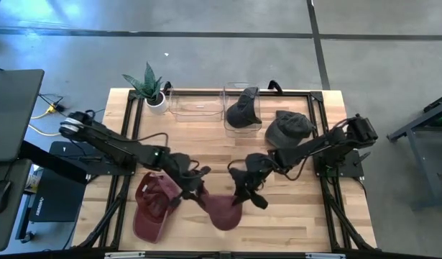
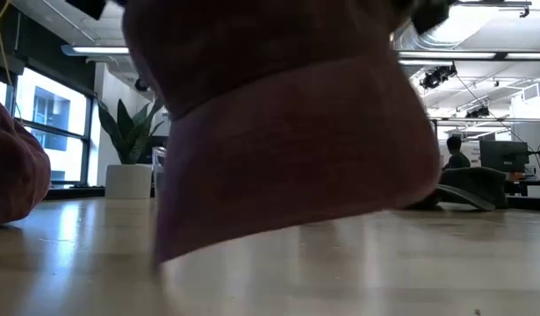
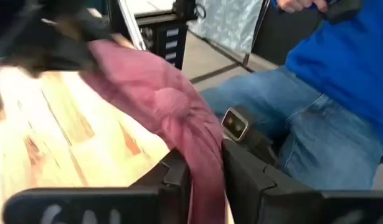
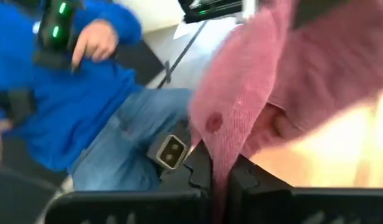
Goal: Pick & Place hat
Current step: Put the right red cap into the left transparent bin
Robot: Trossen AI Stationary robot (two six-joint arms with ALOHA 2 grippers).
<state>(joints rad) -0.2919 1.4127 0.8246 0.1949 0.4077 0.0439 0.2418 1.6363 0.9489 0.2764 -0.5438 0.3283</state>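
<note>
A maroon hat hangs between my two grippers near the table's near edge, and it fills the low view. My left gripper is slightly open around the hat's left side, my right gripper shut on its right side. A second maroon hat lies on the table to the left. A grey hat rests on the table at the far right. A dark hat sits in a clear container. My left gripper has a fold of the maroon hat's cloth between its two fingers, at the hat's left side. The cloth runs away from the fingers in a drawn band. My right gripper pinches the hat's cloth edge between its two fingers, at the hat's right side. The hat's body spreads out beyond the fingers.
A potted plant and an empty clear container stand along the far edge. A person in a blue shirt and jeans sits just beyond the table's near edge. Bare wood lies at the table's middle.
</note>
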